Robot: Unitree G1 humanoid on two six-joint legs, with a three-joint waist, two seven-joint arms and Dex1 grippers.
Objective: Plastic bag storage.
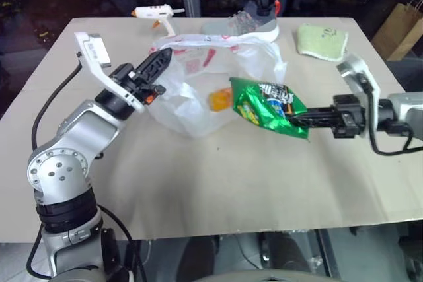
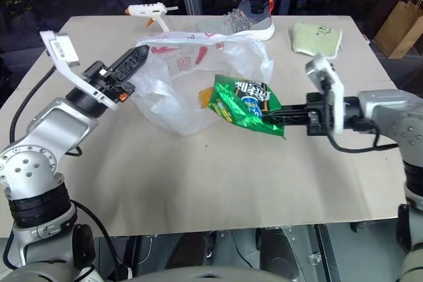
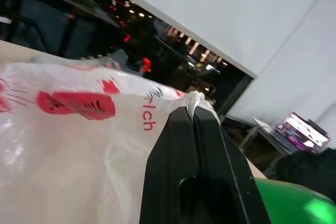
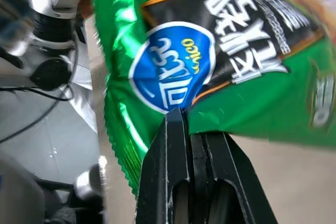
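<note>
orange item (image 1: 219, 100) inside plastic bag (image 1: 192, 90), blurred through film, unidentifiable. bag mid-table (image 1: 198, 183), left gripper (image 1: 160, 60) clenched on its rim. right gripper (image 1: 291, 119) grasping green snack packet (image 1: 268, 106) beside bag.

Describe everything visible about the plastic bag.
The plastic bag is thin, translucent white and crinkly, with red print and loop handles. It sits slumped on the table, mouth lifted open. The left gripper is shut on its rim or handle, holding that side up. Something orange shows through its wall. The green snack packet, pinched in the shut right gripper, hangs at its mouth, overlapping it; contact is unclear.
</note>
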